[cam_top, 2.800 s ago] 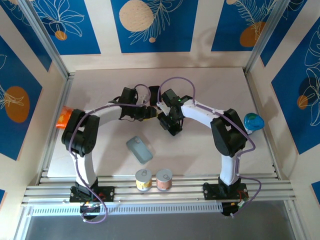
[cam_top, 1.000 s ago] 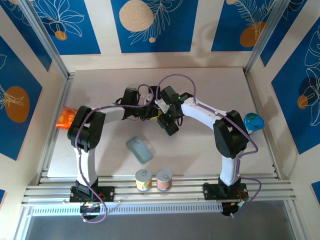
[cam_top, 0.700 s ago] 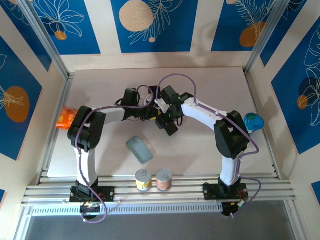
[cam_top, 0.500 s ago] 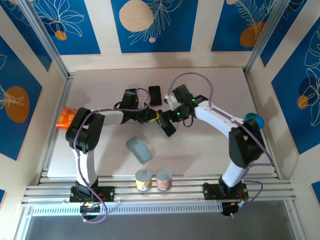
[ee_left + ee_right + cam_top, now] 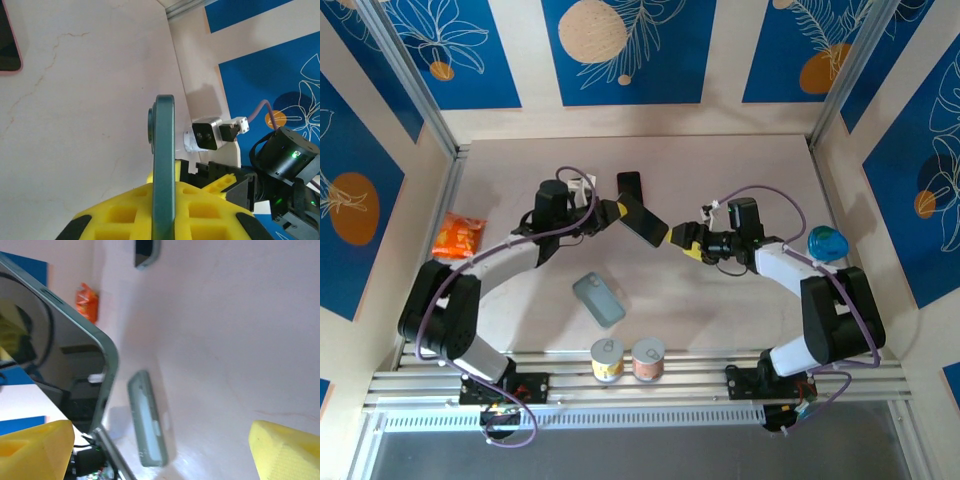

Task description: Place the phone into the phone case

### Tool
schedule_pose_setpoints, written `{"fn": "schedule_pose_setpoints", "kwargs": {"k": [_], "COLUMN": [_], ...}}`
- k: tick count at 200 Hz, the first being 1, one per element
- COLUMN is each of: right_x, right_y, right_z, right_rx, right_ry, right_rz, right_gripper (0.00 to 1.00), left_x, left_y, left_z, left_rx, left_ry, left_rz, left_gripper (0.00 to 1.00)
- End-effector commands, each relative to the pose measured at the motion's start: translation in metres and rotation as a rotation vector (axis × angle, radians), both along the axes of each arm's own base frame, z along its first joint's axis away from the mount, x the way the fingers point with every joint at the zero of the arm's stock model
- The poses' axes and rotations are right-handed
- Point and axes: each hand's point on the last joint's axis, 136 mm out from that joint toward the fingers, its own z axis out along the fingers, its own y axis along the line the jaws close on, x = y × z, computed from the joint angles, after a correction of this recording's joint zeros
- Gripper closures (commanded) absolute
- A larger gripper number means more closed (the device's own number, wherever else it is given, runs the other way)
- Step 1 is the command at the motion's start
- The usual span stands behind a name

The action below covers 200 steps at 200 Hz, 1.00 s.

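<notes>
- Phone case (image 5: 598,299) lies flat on the worktop (image 5: 740,170), just beyond two small tubs (image 5: 607,358) at the near edge. Its long axis runs diagonally, far-left to near-right.
- Past it, the phone (image 5: 642,220) is held up off the worktop, roughly parallel to the case on the same diagonal.
- The left fingers (image 5: 611,211) are clenched on its far-left end. From the left wrist, it shows edge-on between the yellow pads.
- Its near-right end points at the right fingers (image 5: 682,243), which are spread wide. From the right wrist, a rounded corner of the phone sits beside one pad, not pinched.
- Farther back, a dark slab (image 5: 629,185) lies flat.
- An orange packet (image 5: 458,236) sits far left and a blue object (image 5: 827,243) far right.
</notes>
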Motion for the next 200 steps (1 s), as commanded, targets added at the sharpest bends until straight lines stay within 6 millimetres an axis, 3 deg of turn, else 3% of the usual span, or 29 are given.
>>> {"fn": "schedule_pose_setpoints", "kwargs": {"k": [1, 54, 111, 200], "right_x": [0.007, 0.011, 0.008, 0.011], "right_y": [0.017, 0.036, 0.051, 0.057], "right_z": [0.031, 0.038, 0.038, 0.048], "right_rx": [0.168, 0.214, 0.233, 0.318], "right_ry": [-0.056, -0.069, -0.056, -0.045], "right_rz": [0.044, 0.074, 0.104, 0.114], "right_gripper": [0.16, 0.32, 0.33, 0.60], "left_x": [-0.007, -0.013, -0.012, -0.010], "left_y": [-0.007, -0.014, -0.010, -0.008], "left_z": [0.015, 0.013, 0.016, -0.001], "left_rx": [-0.060, -0.104, -0.100, -0.053], "left_ry": [-0.023, -0.008, -0.029, -0.008], "left_rz": [0.013, 0.014, 0.040, 0.050], "left_gripper": [1.00, 1.00, 1.00, 1.00]}}
